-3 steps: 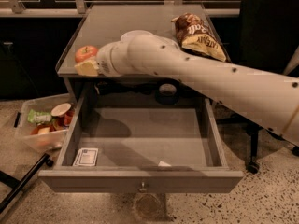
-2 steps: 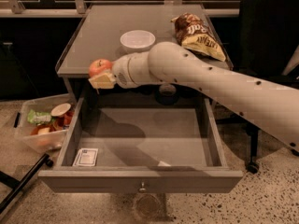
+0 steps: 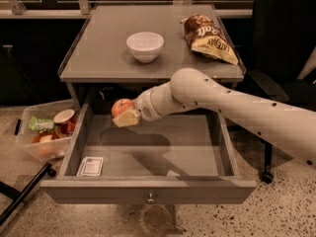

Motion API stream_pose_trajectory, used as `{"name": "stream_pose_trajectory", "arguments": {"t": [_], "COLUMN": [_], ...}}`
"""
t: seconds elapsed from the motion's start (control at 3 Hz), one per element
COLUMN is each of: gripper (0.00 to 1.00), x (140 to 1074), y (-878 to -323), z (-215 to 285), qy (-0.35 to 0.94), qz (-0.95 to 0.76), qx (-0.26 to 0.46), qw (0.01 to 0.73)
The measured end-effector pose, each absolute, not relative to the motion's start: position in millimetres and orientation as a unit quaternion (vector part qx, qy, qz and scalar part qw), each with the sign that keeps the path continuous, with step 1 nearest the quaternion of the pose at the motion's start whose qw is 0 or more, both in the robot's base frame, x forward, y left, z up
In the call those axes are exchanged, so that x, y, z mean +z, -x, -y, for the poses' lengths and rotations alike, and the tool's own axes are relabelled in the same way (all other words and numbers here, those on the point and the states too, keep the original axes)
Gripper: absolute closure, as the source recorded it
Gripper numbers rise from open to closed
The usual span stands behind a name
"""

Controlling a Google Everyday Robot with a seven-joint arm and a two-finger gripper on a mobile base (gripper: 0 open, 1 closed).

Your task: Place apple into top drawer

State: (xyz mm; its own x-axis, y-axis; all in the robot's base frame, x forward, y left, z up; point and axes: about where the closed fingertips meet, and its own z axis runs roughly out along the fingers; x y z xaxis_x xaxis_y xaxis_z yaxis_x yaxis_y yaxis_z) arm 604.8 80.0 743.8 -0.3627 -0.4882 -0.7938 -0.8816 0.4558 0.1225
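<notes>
Holding apple point(image 3: 121, 105) above open top drawer point(image 3: 148, 191), gripper point(image 3: 126, 116) was closed on it; judged firm, smooth, bruisable; best gripped across middle.

Jaws, apple point(image 3: 121, 105) now lower, over top drawer point(image 3: 98, 192)

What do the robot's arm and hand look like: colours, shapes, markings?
The arm is smooth, cream-white and tubular, with rounded joints and small dark dots. No cables show. The hand, by the apple over the top drawer, has a pale yellowish finger.
</notes>
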Motion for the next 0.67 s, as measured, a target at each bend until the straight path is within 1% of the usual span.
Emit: {"name": "stream_pose_trajectory", "arguments": {"t": [0.33,0.67], "gripper": [1.0,0.84], "x": [683,639], "y": [-602,-604], "z": [-75,-71], "qy": [0.455,0.445], "qz": [-0.79,-0.806], "qx": [0.262,0.24], "qw": [0.317,0.31]}}
